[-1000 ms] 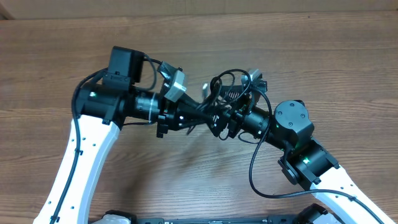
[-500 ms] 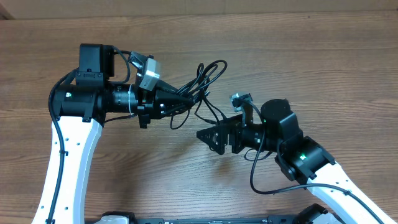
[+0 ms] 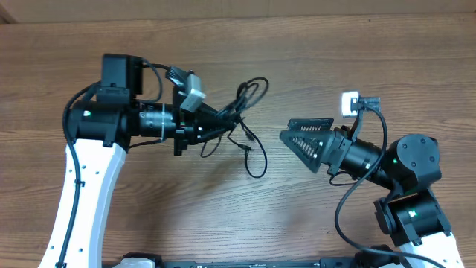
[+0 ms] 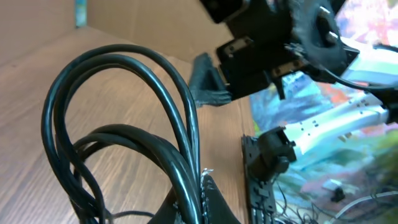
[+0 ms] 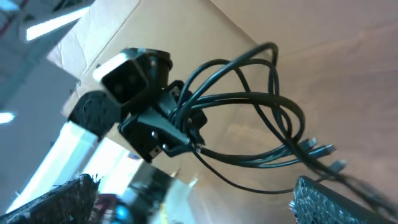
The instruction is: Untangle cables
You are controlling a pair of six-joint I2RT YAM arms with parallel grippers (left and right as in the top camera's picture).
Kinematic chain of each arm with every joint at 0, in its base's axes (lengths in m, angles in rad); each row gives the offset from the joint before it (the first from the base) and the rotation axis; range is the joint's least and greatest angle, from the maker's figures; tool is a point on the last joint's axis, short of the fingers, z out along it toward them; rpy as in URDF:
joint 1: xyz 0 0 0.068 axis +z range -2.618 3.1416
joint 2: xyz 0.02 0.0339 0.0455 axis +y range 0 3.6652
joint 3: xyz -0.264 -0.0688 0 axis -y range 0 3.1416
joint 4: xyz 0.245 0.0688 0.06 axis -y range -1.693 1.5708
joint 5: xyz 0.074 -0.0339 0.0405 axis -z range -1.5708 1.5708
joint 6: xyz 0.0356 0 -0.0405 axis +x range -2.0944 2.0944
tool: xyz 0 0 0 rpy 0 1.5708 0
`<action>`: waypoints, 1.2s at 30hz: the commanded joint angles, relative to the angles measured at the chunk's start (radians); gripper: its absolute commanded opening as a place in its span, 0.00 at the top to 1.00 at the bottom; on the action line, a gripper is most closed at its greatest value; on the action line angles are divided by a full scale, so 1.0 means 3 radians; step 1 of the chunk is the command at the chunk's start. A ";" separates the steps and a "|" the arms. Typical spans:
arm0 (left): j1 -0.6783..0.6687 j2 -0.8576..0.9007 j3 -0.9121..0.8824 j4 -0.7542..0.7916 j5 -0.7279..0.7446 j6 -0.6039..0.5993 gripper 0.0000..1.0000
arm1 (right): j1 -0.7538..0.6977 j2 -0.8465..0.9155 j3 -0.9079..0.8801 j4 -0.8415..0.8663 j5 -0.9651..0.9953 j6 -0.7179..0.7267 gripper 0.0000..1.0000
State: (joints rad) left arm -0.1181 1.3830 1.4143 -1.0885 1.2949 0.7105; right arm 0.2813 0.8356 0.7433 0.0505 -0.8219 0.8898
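The cables [image 3: 249, 97] are a bunch of thin black cords looped together. My left gripper [image 3: 222, 119] is shut on the bunch and holds it above the table. One strand [image 3: 255, 160] hangs down from it in a loop. In the left wrist view the cables [image 4: 124, 112] arch up out of the shut fingers [image 4: 200, 200]. My right gripper [image 3: 299, 141] is open and empty, well to the right of the bunch and pointing at it. In the right wrist view the cables [image 5: 249, 118] hang ahead between the spread fingers [image 5: 193, 205], with small plug ends [image 5: 323, 152] at the right.
The wooden table [image 3: 357, 59] runs under both arms. The left arm's white link [image 3: 82, 193] lies along the left side and the right arm's base [image 3: 413, 212] sits at the lower right. Thicker robot wires [image 3: 349, 216] loop beside the right arm.
My right gripper has left the bunch and pulled back to the right, open. My left gripper keeps the cables, and one strand now hangs lower.
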 commanded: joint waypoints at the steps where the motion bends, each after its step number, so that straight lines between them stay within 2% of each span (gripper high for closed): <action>1: -0.0107 -0.0072 0.0093 0.0000 -0.0041 0.0089 0.96 | -0.0011 0.0122 0.0018 0.0022 -0.0057 0.0406 0.00; 5: -0.0182 -0.0072 0.0093 -0.0001 -0.0043 0.0089 0.96 | 0.0070 0.0326 0.0018 0.0172 -0.0062 0.0764 0.00; 10: -0.0290 -0.0072 0.0092 -0.0019 -0.0098 0.0090 0.96 | 0.0128 0.0579 0.0018 0.1222 -0.0149 0.1251 0.00; 13: -0.0341 -0.0072 0.0092 -0.0022 -0.0090 0.0092 0.96 | 0.0135 0.0703 0.0018 0.1504 -0.0161 0.1572 0.00; 17: -0.0418 -0.0072 0.0090 -0.0023 -0.0121 0.0092 0.96 | 0.0220 0.0776 0.0018 0.1548 -0.0182 0.1586 0.01; 22: -0.0535 -0.0066 0.0090 -0.0024 -0.0216 0.0092 0.96 | 0.0264 0.0779 0.0018 0.1887 -0.0113 0.1587 0.01; 31: -0.0679 0.0102 0.0079 -0.0050 -0.0415 0.0089 0.96 | 0.0264 0.0782 0.0018 0.2136 -0.0017 0.1742 0.07; 36: -0.0680 0.0287 0.0078 -0.0104 -0.0412 0.0088 0.96 | 0.0251 0.0861 0.0018 0.2070 0.0197 0.1429 0.14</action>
State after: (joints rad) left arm -0.3149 1.4292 1.4166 -1.1034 1.1866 0.7113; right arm 0.3550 1.0786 0.7383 0.6708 -0.8268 1.3712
